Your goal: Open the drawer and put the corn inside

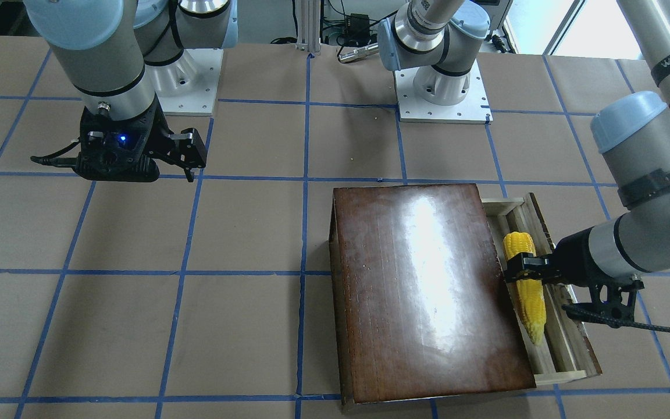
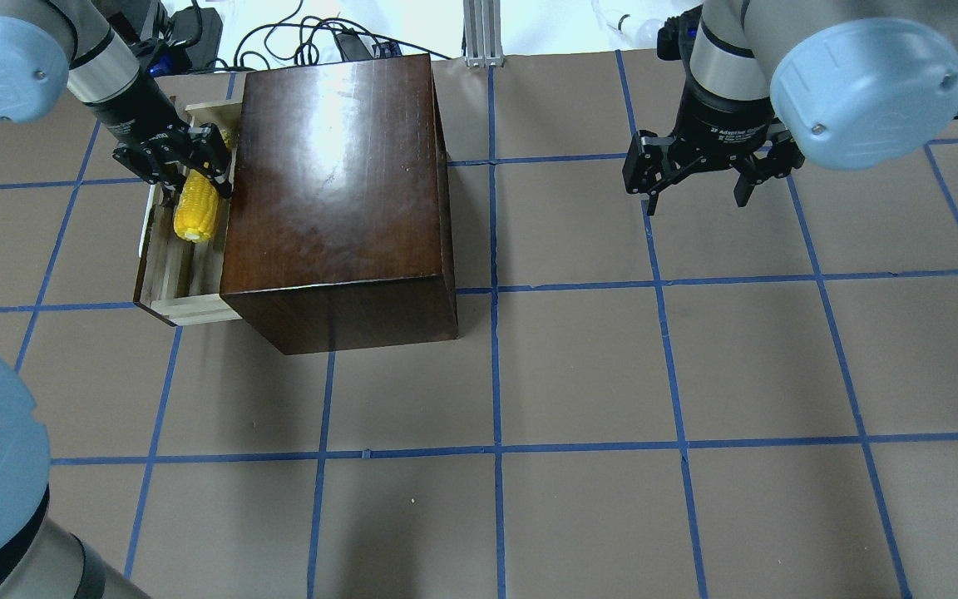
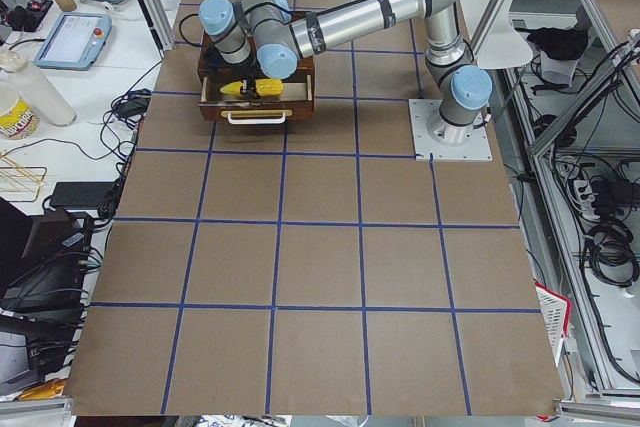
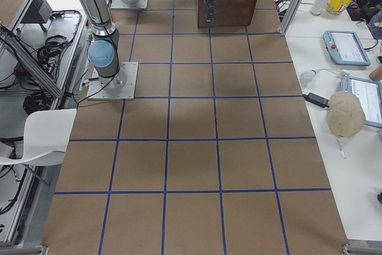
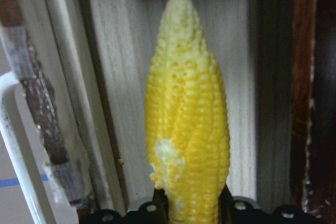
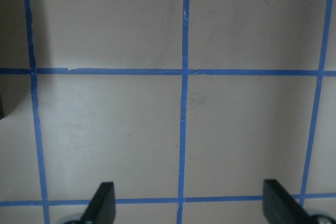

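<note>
The drawer (image 1: 567,343) is pulled out of the glossy dark-brown box (image 1: 422,291), and its pale wood tray is open to view. My left gripper (image 1: 524,270) is opening to let go of the yellow corn (image 1: 531,305), which lies lengthwise in the tray. In the overhead view the left gripper (image 2: 188,162) is at the corn (image 2: 196,212) near its thick end, over the drawer (image 2: 171,279) beside the box (image 2: 338,183). In the left wrist view the corn (image 5: 189,129) points away over the tray floor (image 5: 121,77). My right gripper (image 2: 699,179) is open and empty, well to the box's right.
The drawer's whitish handle (image 5: 16,145) runs along its outer front. The table is brown paper with blue tape lines (image 6: 184,103). Cables and equipment lie beyond the table's far edge (image 2: 338,42). The arm bases (image 1: 442,87) stand on the robot's side.
</note>
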Robot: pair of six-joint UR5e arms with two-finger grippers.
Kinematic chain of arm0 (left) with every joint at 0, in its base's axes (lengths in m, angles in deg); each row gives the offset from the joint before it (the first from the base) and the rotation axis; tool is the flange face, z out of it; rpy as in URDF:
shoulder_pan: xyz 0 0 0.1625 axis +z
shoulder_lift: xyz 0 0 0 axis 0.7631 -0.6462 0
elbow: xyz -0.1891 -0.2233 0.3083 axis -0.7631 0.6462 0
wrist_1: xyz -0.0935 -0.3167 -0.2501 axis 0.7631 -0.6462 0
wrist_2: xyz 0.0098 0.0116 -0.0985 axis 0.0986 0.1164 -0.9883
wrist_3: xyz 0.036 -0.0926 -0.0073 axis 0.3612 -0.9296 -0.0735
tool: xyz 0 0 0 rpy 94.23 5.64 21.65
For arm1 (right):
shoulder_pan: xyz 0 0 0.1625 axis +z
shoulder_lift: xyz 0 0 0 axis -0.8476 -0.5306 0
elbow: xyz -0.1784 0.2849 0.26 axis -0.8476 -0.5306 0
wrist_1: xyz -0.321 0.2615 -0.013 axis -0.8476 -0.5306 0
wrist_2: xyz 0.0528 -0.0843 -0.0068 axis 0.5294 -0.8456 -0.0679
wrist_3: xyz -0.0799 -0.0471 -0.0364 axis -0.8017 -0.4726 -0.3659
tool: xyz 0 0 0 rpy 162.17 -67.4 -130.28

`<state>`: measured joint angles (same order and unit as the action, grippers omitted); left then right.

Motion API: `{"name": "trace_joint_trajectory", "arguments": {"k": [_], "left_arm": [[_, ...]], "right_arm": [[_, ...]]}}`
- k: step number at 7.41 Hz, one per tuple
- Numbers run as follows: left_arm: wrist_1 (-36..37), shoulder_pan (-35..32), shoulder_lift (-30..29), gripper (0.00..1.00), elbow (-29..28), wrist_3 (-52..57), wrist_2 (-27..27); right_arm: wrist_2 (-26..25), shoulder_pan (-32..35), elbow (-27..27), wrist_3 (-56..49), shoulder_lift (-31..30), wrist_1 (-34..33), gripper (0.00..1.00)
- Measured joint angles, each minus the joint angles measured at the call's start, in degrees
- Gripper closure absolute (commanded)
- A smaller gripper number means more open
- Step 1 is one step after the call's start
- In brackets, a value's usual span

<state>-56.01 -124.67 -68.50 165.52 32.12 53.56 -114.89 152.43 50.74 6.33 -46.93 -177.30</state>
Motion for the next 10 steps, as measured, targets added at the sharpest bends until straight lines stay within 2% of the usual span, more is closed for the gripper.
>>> {"name": "trace_joint_trajectory", "arguments": {"k": [5,7,10], "left_arm": [[-2.4,-0.63,2.11,0.0,-1.14,-0.13,0.16],[-3.48,-1.16,4.0,0.0,-3.25,-1.01,0.18],[-5.86,-4.95,6.95,0.0,-6.15,-6.03,0.78]], "right_arm": [[-0.03,0.0,0.0,0.0,-0.02,-0.05,0.0],[-0.01,0.0,0.0,0.0,0.0,-0.02,0.0],[0.04,0.0,0.0,0.0,-0.02,0.01,0.0]]}}
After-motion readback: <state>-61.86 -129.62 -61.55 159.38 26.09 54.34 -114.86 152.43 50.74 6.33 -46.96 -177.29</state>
